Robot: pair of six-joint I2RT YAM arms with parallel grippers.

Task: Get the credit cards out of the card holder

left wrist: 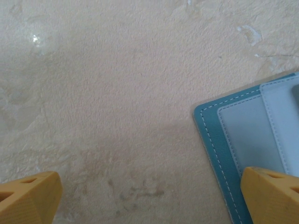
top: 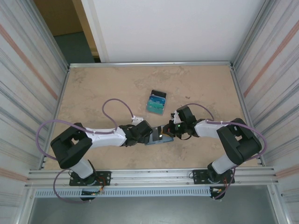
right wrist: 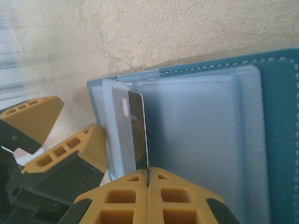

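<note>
Beige tabletop (left wrist: 117,93) under open card holder (right wrist: 196,140), teal-edged, pale grey-blue inside.

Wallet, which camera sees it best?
Right wrist: the open wallet is close, its pockets and a card clear. Left wrist catches one wallet corner. The top view has the wallet small, half hidden between the arms.

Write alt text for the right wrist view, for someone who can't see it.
The right claw, shut, pinches the edge of a dark card sticking partway out of a pocket in an open teal wallet lying on a beige table. The left claw stands open beside the wallet's edge.
</note>
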